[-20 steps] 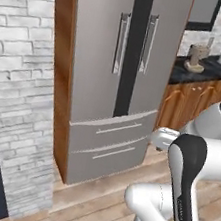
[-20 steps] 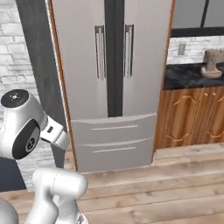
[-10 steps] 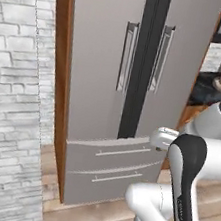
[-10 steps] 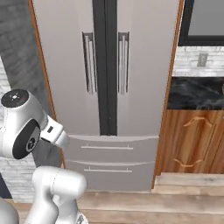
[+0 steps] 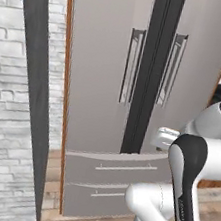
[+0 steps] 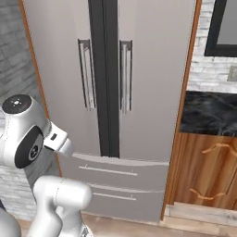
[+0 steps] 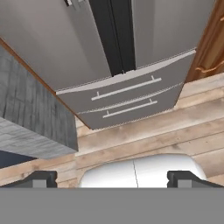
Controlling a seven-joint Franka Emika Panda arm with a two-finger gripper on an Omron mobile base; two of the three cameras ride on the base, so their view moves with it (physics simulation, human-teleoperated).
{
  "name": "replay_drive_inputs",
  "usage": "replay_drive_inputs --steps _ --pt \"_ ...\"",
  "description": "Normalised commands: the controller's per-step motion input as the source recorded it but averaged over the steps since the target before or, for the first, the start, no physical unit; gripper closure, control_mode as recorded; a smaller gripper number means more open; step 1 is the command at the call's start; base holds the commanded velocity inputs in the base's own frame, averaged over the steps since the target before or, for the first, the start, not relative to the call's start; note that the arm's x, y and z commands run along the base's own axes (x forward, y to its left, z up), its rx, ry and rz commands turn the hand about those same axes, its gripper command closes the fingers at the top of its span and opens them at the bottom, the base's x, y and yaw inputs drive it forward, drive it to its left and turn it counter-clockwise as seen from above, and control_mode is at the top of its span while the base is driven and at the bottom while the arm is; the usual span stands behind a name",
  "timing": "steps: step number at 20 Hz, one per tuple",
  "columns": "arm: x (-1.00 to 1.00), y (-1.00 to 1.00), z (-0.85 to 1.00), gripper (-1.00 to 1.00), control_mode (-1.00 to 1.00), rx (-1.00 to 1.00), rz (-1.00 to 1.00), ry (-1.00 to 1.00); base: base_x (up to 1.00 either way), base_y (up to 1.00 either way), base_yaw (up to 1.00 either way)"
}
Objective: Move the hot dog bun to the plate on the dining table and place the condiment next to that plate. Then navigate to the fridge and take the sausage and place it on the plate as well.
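While the base faces the shut fridge [image 5: 136,86], step in hand looks like the fridge approach, gripper [image 7: 111,178] spread wide and empty; next likely reach a door handle [image 5: 131,65] to get the sausage, presumably inside: left to right, one brick wall [image 5: 0,115], two handles, two drawers [image 5: 114,166].

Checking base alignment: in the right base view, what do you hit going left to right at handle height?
Grey brick wall → fridge left door handle → fridge right door handle → wooden side panel → white brick backsplash.
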Motion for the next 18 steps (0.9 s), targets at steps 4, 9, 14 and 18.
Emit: replay_drive_inputs --steps 4,9,14,18 --pt "0.0 0.0 0.0 -1.0 1.0 0.0 0.0 0.0 0.12 -0.41 0.14" --pt "0.0 0.0 0.0 -1.0 1.0 0.0 0.0 0.0 0.0 -0.45 0.0" --pt "0.0 0.0 0.0 -1.0 1.0 0.0 0.0 0.0 -0.14 -0.03 0.0" --pt "0.0 0.0 0.0 -1.0 1.0 0.0 0.0 0.0 -0.05 0.0 0.0"
